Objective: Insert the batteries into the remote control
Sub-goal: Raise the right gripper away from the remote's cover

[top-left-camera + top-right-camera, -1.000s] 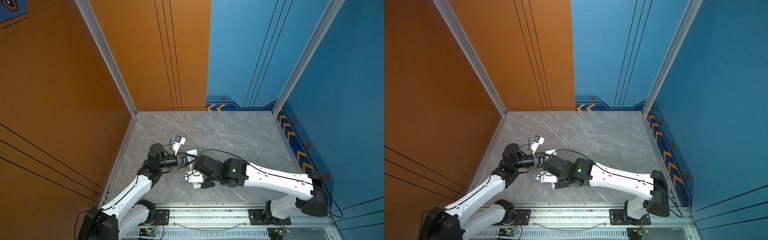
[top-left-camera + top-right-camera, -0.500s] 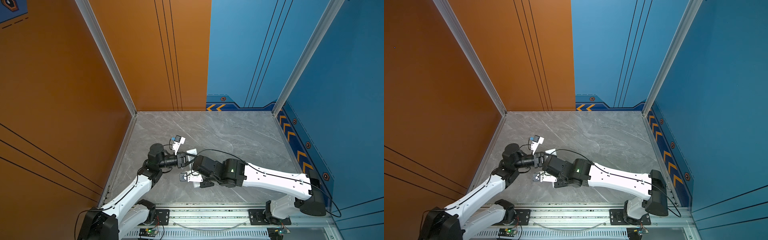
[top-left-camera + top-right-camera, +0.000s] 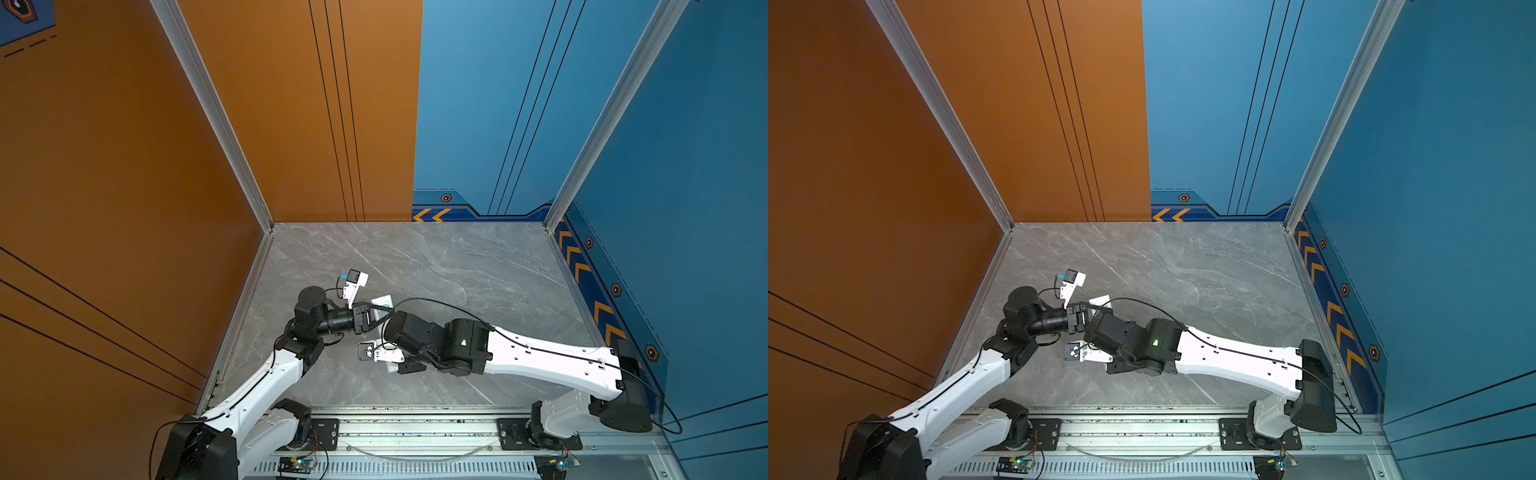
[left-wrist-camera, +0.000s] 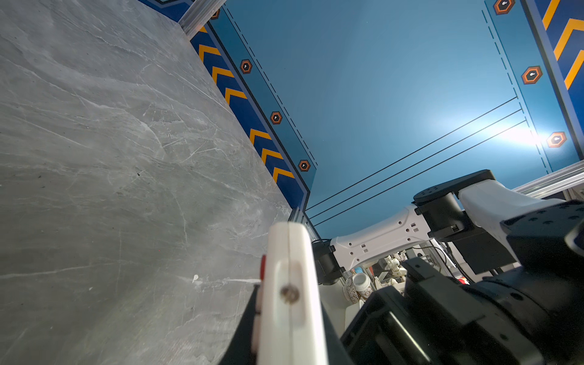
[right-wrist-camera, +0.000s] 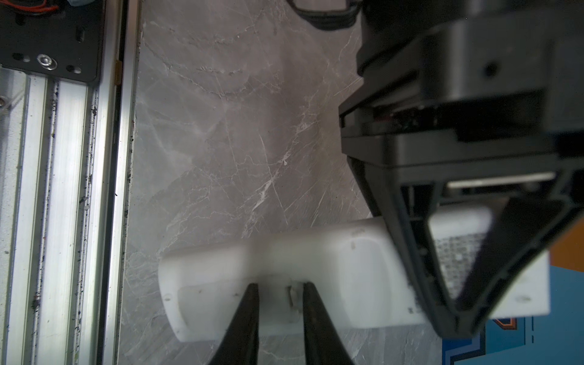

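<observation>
The remote control [image 5: 284, 262], a long bar of matte white plastic with a rounded end, is clamped in the left gripper [image 3: 371, 314], whose black, angular finger with a triangular opening crosses the bar's back over small grey print. On this back there is a shallow sunken panel with soft corners. The right gripper [image 5: 280, 286] is just beside the left gripper. Its two thin, black, tapered jaws stand a narrow way apart with their ends resting on the sunken panel. A small pale tab [image 5: 292, 297] shows in the gap, close to one jaw, and nothing fills the gap. In the left wrist view the remote control [image 4: 290, 284] is seen from its narrow side: a straight seam runs along it, with a small dull round spot and a red button [image 4: 263, 264] on the face side. Below the left gripper lies the tabletop [image 3: 457, 270], a smooth grey slab with pale veins like marble.
</observation>
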Available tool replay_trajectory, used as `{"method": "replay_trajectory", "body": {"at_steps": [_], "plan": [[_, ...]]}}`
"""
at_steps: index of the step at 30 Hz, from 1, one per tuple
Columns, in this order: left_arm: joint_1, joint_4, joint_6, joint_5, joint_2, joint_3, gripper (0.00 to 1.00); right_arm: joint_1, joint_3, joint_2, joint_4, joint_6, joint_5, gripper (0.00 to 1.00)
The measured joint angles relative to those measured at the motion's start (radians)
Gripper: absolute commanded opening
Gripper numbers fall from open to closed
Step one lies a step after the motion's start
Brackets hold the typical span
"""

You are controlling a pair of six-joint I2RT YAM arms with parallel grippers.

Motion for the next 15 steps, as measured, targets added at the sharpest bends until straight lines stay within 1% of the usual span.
{"method": "replay_trajectory", "body": {"at_steps": [5,6,12,15], "plan": [[0.012,-0.008,-0.003,0.003,0.0,0.0,0.0,-0.001,-0.032,-0.035,0.015,0.015,0.006,0.27],[0.015,-0.013,-0.003,0.003,0.0,0.0,0.0,-0.004,-0.036,-0.044,0.016,0.019,0.008,0.29],[0.041,-0.037,-0.011,-0.011,0.0,0.0,0.0,-0.04,-0.068,-0.141,0.069,0.087,0.011,0.37],[0.049,-0.055,-0.014,-0.036,0.0,0.0,0.0,-0.085,-0.103,-0.21,0.107,0.144,-0.001,0.47]]}}
